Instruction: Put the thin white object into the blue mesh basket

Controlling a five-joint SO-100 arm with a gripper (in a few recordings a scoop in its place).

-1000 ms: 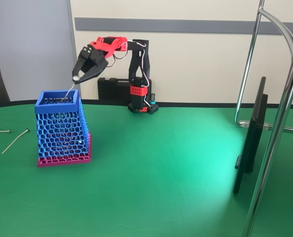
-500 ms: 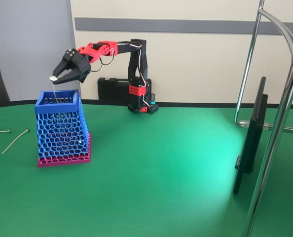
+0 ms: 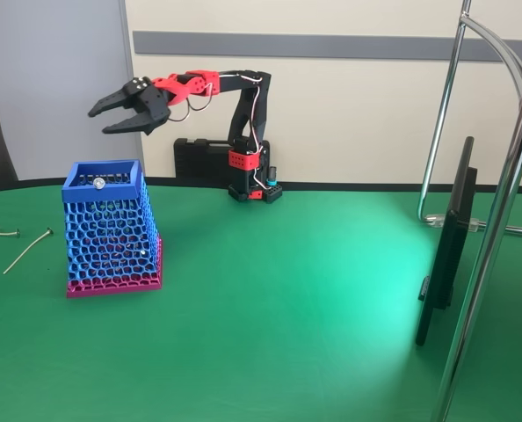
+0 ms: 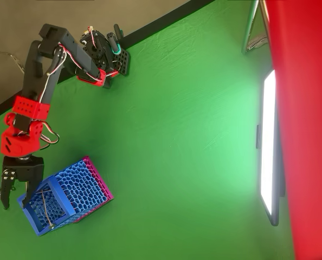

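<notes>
- Hand (image 3: 101, 120) gapes wide and empty, upper left of the fixed view.
- Thin white object (image 4: 44, 208) lies inside the blue mesh basket (image 3: 102, 186), knob at the rim.

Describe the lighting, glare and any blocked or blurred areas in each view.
Fixed view: a bright glare patch whitens the green table right of centre; the blue mesh basket and the gripper, jaws open, are sharp. Overhead view: the screen is blown out white, a blurred red band blocks the right edge, and the thin white object reads faintly inside the basket.
</notes>
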